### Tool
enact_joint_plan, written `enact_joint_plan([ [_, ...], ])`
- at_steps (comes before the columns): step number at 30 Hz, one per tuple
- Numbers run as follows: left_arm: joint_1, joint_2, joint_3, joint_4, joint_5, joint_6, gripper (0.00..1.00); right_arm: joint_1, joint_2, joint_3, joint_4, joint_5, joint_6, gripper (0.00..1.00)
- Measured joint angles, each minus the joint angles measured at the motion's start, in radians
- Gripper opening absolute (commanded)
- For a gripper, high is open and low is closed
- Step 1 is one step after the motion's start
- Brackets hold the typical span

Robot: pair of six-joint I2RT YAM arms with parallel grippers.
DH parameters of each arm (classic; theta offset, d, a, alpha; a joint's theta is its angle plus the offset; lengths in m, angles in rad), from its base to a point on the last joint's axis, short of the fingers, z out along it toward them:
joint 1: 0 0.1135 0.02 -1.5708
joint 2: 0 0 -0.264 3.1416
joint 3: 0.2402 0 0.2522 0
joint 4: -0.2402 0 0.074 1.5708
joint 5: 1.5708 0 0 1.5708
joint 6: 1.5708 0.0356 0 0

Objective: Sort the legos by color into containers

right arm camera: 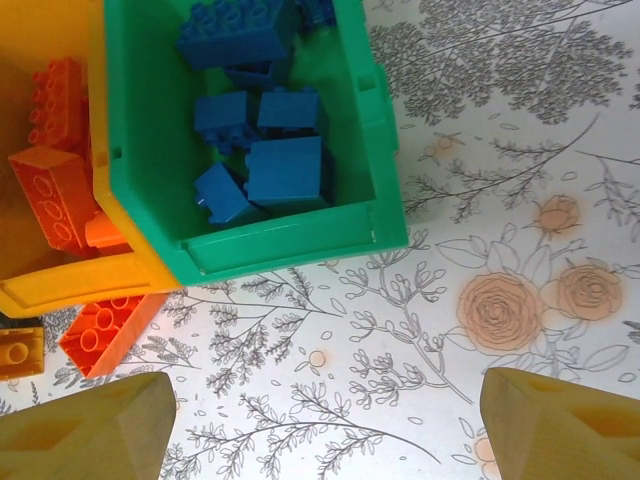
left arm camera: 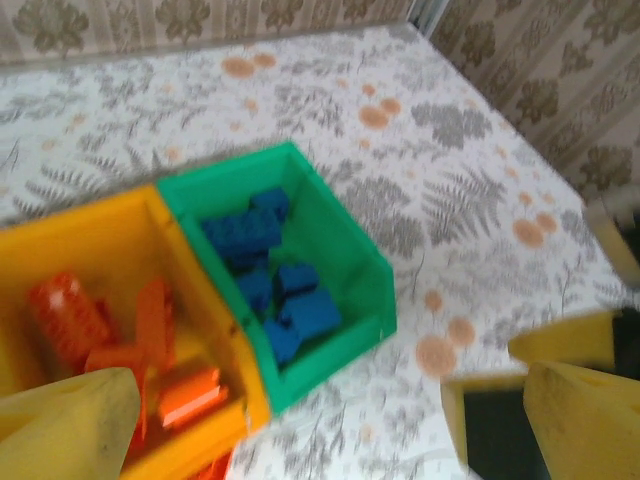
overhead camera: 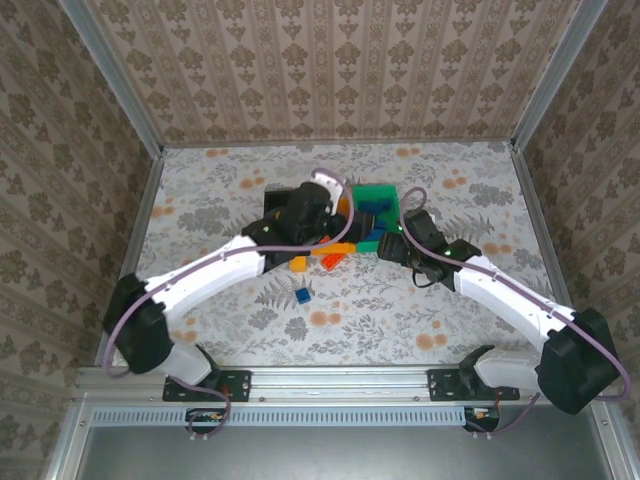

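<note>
Floral table (overhead camera: 420, 310); blue legos (right arm camera: 285, 170), green bin (right arm camera: 378, 150)

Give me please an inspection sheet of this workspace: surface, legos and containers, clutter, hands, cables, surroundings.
Surface: floral table.
Job's things: green bin holds blue legos; orange-yellow bin holds orange-red legos; black bin mostly hidden by the left arm. Loose on the table: a blue lego, an orange-red lego, a yellow lego.
Clutter: nothing seen.
Hands: left hand open, empty; right hand open, empty.
Cables: purple cable along each arm.
Surroundings: patterned walls, metal frame.
</note>
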Motion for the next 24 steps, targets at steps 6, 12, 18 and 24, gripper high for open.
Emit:
enact_joint_plan([
  [6, -0.008, -0.254, -0.273, -0.102, -0.094, -0.046, 1.00, 0.061, 0.090, 0.026, 0.026, -0.056, -0.026, 0.81],
  [12, 0.029, -0.564, -0.470, -0.238, -0.233, -0.131, 1.00, 0.238, 0.251, 0.116, 0.044, -0.097, -0.040, 0.81],
  [18, 0.121, -0.781, -0.576, -0.365, -0.299, -0.219, 1.00, 0.406, 0.452, 0.263, 0.054, -0.132, -0.072, 0.80],
  [24, 0.161, -0.909, -0.617, -0.443, -0.310, -0.255, 1.00, 0.499, 0.597, 0.396, 0.041, -0.132, -0.100, 0.77],
])
